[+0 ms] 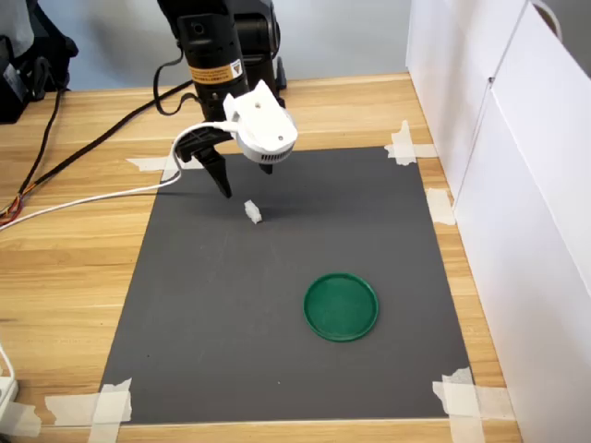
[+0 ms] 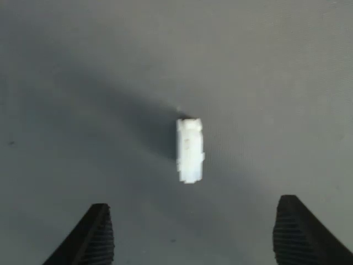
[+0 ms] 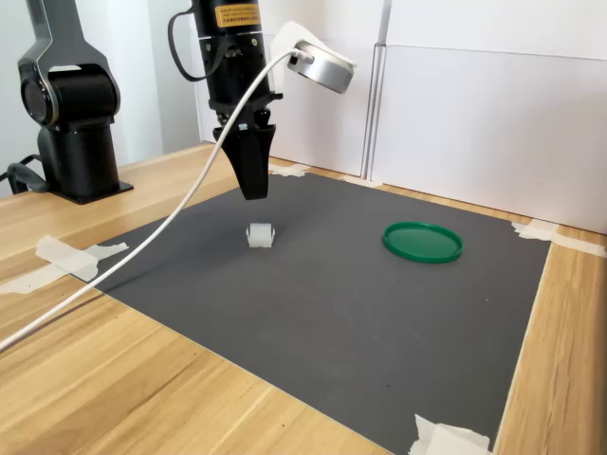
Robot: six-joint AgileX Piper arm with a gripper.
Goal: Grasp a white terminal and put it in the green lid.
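The white terminal (image 1: 252, 213) lies on the dark grey mat (image 1: 212, 314), a small blocky piece. In the wrist view the white terminal (image 2: 190, 150) sits just ahead of the two black fingertips (image 2: 99, 234), centred between them and touching neither. My gripper (image 1: 245, 187) hangs open just above it, pointing down; in the second exterior view the gripper (image 3: 254, 190) hovers a short way over the terminal (image 3: 260, 235). The green lid (image 1: 341, 306) rests flat and empty on the mat, nearer the first exterior view's lower right; the second exterior view has the lid (image 3: 422, 242) to the terminal's right.
White panels (image 1: 517, 185) wall off the first exterior view's right side. White tape strips (image 1: 111, 403) hold the mat's corners to the wooden table. A white cable (image 1: 83, 201) and black cables (image 1: 92, 138) trail over the table from the arm. The arm's black base (image 3: 81, 123) stands at the second exterior view's left.
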